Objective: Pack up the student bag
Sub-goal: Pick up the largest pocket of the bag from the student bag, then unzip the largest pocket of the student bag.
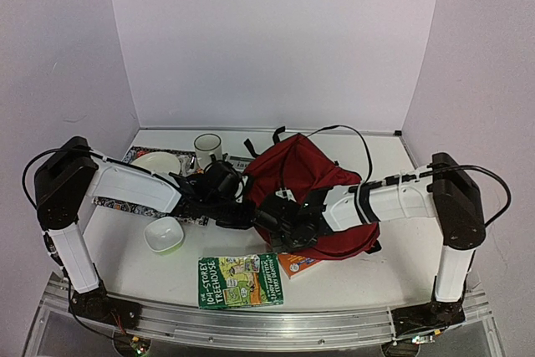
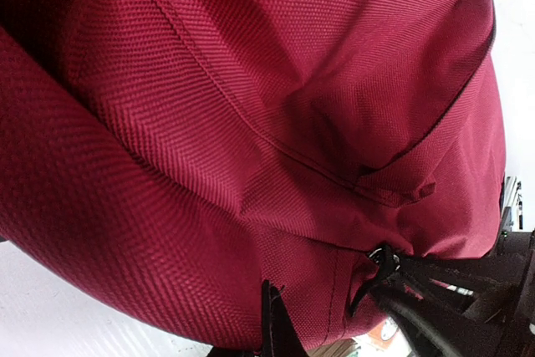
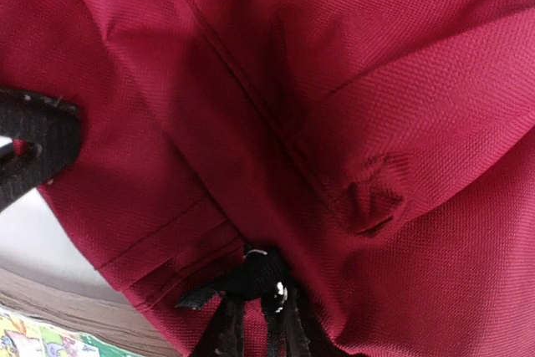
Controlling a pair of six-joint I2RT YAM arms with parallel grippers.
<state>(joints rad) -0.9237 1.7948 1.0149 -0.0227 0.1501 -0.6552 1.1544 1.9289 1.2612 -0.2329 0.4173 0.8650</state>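
The dark red student bag point(image 1: 313, 181) lies in the middle of the table and fills both wrist views point(image 2: 251, 123) point(image 3: 334, 81). My left gripper point(image 1: 251, 213) is at the bag's near left edge. In its wrist view point(image 2: 276, 349) a thin black strap tab point(image 2: 280, 315) rises from between its jaws, and the fingers themselves are hidden. My right gripper point(image 1: 277, 218) is right beside it, shut on the black zipper pull point(image 3: 261, 275), which also shows in the left wrist view point(image 2: 384, 258). The bag's mouth looks closed here.
A green Treehouse book point(image 1: 241, 280) lies at the front. An orange book point(image 1: 298, 263) pokes out from under the bag. A white bowl point(image 1: 164, 234), a plate point(image 1: 155, 162) and a mug point(image 1: 207, 148) stand at the left. Black straps point(image 1: 280, 135) trail behind the bag.
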